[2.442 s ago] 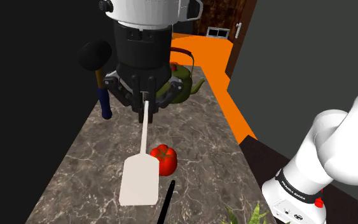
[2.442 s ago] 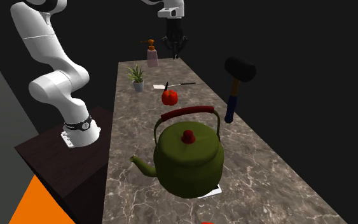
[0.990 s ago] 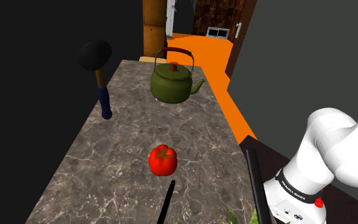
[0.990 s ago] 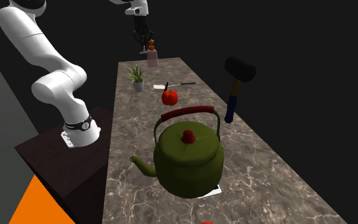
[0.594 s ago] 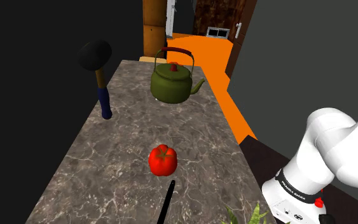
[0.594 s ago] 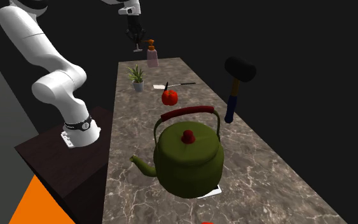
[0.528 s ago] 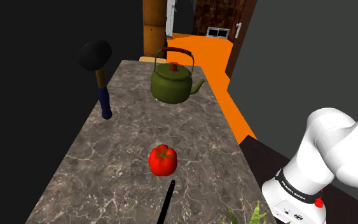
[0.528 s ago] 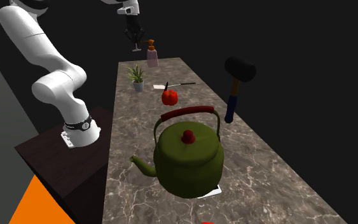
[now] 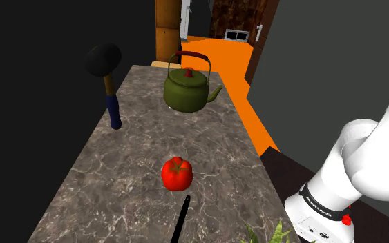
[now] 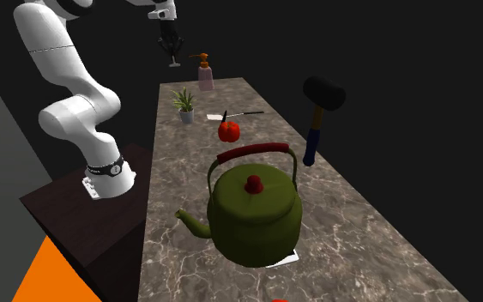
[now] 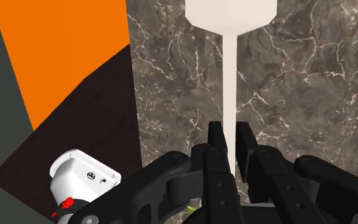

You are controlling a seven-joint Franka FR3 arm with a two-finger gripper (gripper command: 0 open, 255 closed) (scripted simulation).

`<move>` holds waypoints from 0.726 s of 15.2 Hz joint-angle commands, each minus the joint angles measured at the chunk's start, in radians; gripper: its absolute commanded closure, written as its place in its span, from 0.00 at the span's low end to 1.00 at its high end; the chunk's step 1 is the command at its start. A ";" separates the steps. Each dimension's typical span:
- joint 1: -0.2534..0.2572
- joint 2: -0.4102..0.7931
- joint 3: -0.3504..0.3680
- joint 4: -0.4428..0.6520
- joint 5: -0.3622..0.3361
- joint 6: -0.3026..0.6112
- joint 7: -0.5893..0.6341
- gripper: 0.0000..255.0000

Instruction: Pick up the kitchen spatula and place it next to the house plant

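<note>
- The white arm [image 10: 62, 75] rises from its base on the dark stand [image 10: 63, 206] and bends at a low elbow. It climbs steeply to the second exterior view's top, then folds across towards that view's right.
- The hand points straight down, so the gripper [image 10: 171, 53] hangs high above the counter's [image 10: 351, 232] far end, over the long edge on the stand's side.
- In the wrist view the black fingers [image 11: 216, 143] stand only a narrow gap apart, clamped on the thin white handle of the spatula [image 11: 229, 63].
- The spatula is off the counter, carried in the air. Its handle runs straight out from the fingertips and its broad white blade is at the far tip, over marble near the edge that borders the stand.
- The house plant [image 10: 184, 103] stands near that same long edge at the far end, below the gripper and well apart from it.
- A pink soap dispenser [image 10: 205, 74] sits at the far short edge.
- A red pepper [image 10: 228, 130] and a slim knife [image 10: 241, 112] lie just beside each other, near the plant.
- A hammer [image 10: 318, 113] stands by the opposite long edge, and a green kettle [image 10: 255, 210] sits at the near end.
</note>
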 commanded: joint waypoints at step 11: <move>-0.091 -0.022 0.119 -0.106 0.026 0.129 0.016 1.00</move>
